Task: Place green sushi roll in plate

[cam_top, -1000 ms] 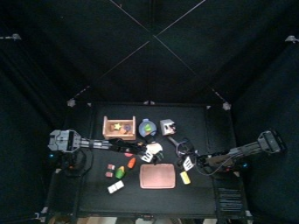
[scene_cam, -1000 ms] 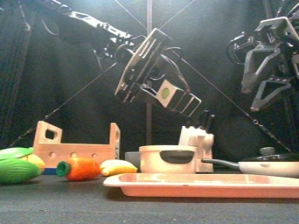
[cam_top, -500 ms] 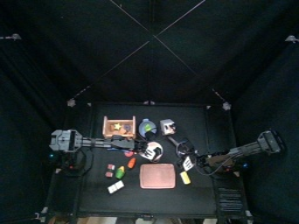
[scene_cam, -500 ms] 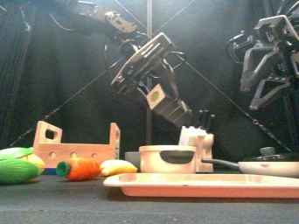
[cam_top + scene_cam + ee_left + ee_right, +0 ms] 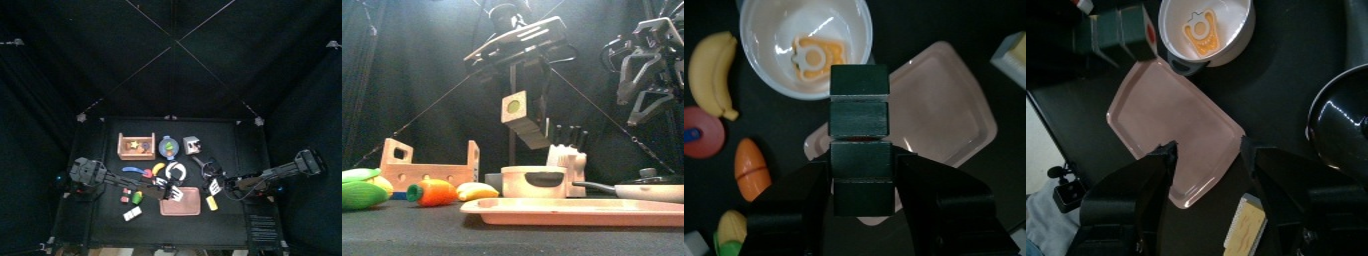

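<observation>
The green sushi roll is a dark green oblong, and my left gripper is shut on it. In the front view the roll shows a white end with a green dot and hangs high above the table. Beneath it lies the pinkish plate, near the edge that faces the white bowl. The plate sits at the table's front middle, with the left gripper reaching over its left side. My right gripper stands open beside the plate, right of it in the top view, with nothing between its fingers.
A white bowl with a yellow-orange piece lies just behind the plate. A banana and a carrot lie to its left. A wooden box stands at the back left, and a black pan sits to the plate's right.
The left arm has moved a short way, carrying the roll over toward the plate. The right arm has stayed still.
</observation>
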